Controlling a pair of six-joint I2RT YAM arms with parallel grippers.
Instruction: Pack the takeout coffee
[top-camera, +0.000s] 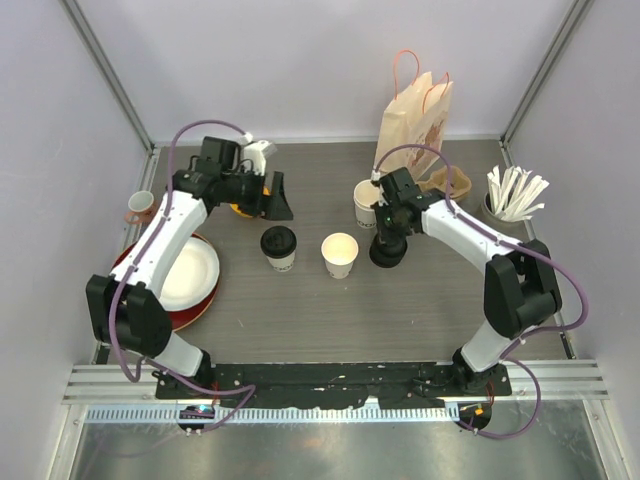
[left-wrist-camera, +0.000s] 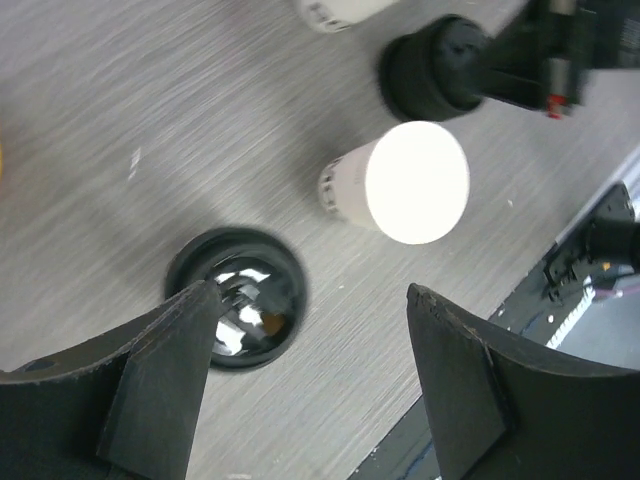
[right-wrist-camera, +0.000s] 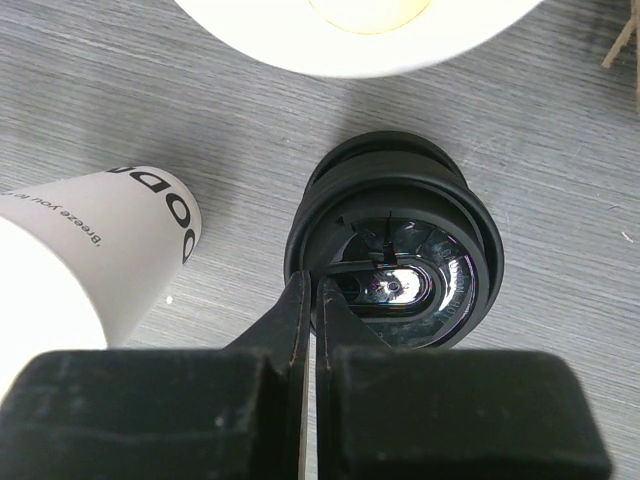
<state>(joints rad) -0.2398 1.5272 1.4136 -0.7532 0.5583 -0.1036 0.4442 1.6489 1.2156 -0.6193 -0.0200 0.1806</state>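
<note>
Two cups to pack | lidded cup (top-camera: 279, 243) just nearward of your left gripper (top-camera: 277, 200), jaws apart | right gripper (right-wrist-camera: 313, 285) closed at loose lid (right-wrist-camera: 400, 180) rim | open cup (top-camera: 340, 252) just left of lid; right arm nearer

White plate (top-camera: 190, 270) on red plate (top-camera: 195, 316) at left, small pinkish cup (top-camera: 141, 205) beyond it, white sticks (top-camera: 518, 190) at right

An open white cup (top-camera: 340, 254) stands in the middle. Left of it is a lidded cup (top-camera: 279, 247). Right of it, the right gripper (top-camera: 388, 243) is at a black lid (top-camera: 388, 258). Behind it stands a paper bag (top-camera: 413, 125).
</note>
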